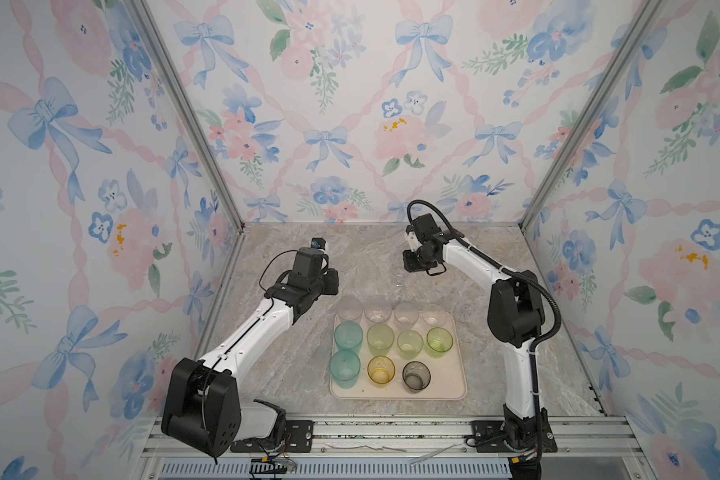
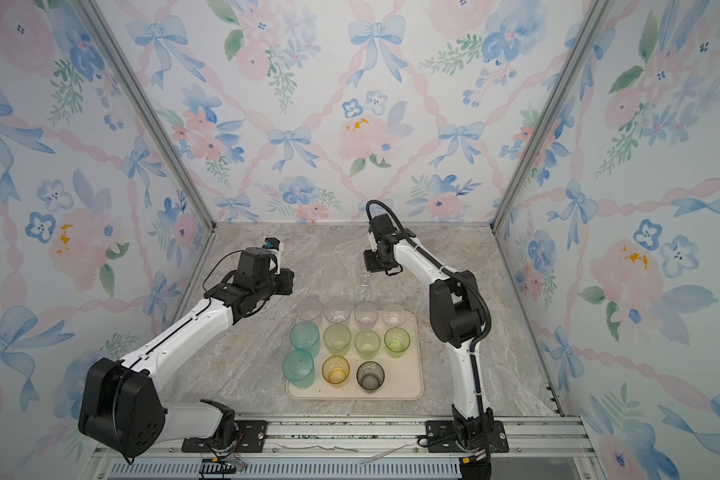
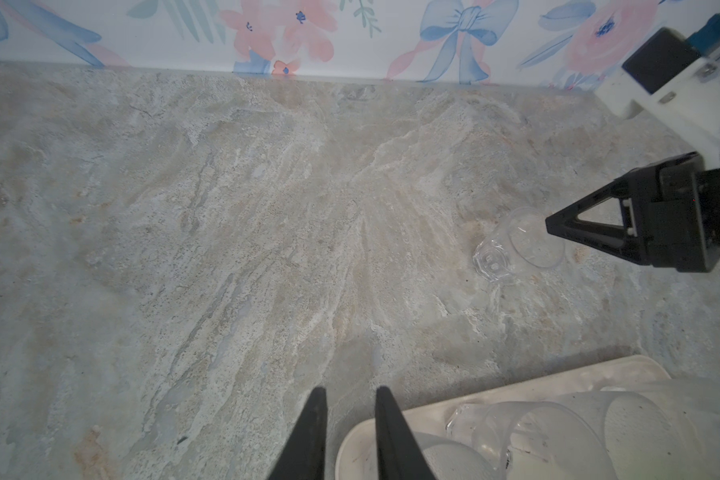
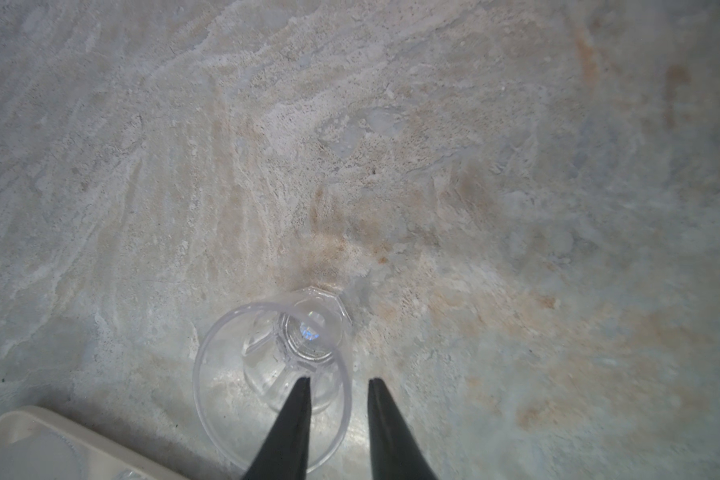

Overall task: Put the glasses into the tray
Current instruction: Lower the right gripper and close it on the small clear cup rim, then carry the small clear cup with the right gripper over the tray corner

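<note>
1. Top views both show a clear tumbler point(image 1: 399, 279) point(image 2: 364, 276) on the stone tabletop point(image 1: 308, 374), just beyond the tray point(image 1: 447, 384), where eleven glasses point(image 1: 410, 344) sit.
2. Left wrist: the left gripper point(image 3: 350, 390) is slightly parted and empty.
3. Right wrist: the right gripper point(image 4: 338, 380) is narrowly parted, straddling the clear tumbler's rim, not visibly clamped.

Work surface: flat tabletop point(image 1: 292, 374), stone-look finish, grey-beige w/ pale veins and rusty-tan patches, matte. It runs back to the papered rear wall point(image 1: 350, 124). Two items sit directly on it. (1) Cream tray point(image 1: 460, 390), rounded corners, low rim, lying flat at front-centre. (2) One clear glass point(image 1: 398, 280), faceted base, mouth up, on bare stone beyond the tray's far edge, near it but not touching. Whether its base sits fully flat: can't tell, wrist views disagree.
</note>
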